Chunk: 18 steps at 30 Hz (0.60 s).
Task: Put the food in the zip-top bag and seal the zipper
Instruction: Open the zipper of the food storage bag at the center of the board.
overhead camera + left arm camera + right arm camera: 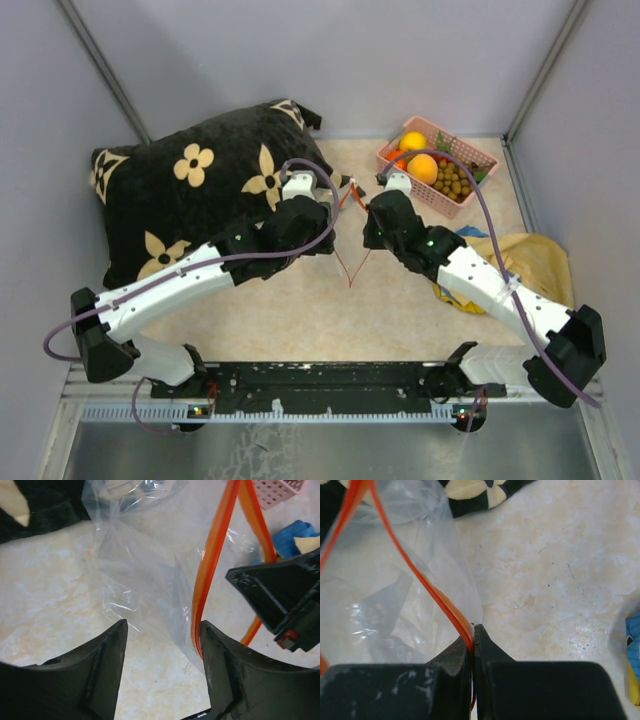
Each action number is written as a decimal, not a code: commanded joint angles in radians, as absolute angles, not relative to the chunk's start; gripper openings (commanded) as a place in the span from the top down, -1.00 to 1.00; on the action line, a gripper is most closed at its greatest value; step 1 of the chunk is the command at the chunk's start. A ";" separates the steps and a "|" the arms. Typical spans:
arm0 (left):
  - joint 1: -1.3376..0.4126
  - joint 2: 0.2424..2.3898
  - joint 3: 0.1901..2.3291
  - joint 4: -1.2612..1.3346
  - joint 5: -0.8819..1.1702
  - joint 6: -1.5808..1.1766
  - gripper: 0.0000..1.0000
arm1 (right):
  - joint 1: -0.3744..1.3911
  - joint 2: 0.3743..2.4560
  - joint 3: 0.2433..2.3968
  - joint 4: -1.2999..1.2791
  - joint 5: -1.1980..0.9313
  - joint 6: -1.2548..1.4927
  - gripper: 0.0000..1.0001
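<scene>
Right pincer (474,639) clenched on zipper (427,587) of zip-top bag (380,605), mid tabletop (300,300). Left pincer (162,645) released, zipper touching one finger, probably. Overhead only: food (425,165) in basket (470,155), 1 o'clock.

A pale marbled table (300,310) carries pillow (190,190), pink basket (470,160), yellow-and-blue cloth (535,260).

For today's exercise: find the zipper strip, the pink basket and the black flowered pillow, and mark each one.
zipper (427,587): right wrist view, on the orange strip above the shut fingers.
pink basket (478,155): top view, on its far right rim.
black flowered pillow (150,195): top view, on plain black fabric.
</scene>
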<state>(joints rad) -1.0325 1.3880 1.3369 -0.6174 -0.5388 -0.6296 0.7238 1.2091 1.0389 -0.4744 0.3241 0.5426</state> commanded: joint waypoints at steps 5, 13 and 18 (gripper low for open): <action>-1.037 1.413 1.375 -0.510 -0.440 -0.665 -0.60 | 0.759 1.193 1.101 -0.424 0.347 0.584 1.00; -1.037 1.496 1.414 -0.500 -0.448 -0.645 -0.67 | 0.764 1.186 1.086 -0.407 0.340 0.612 1.00; -1.037 1.560 1.432 -0.551 -0.530 -0.623 -0.56 | 0.767 1.175 1.073 -0.395 0.337 0.617 1.00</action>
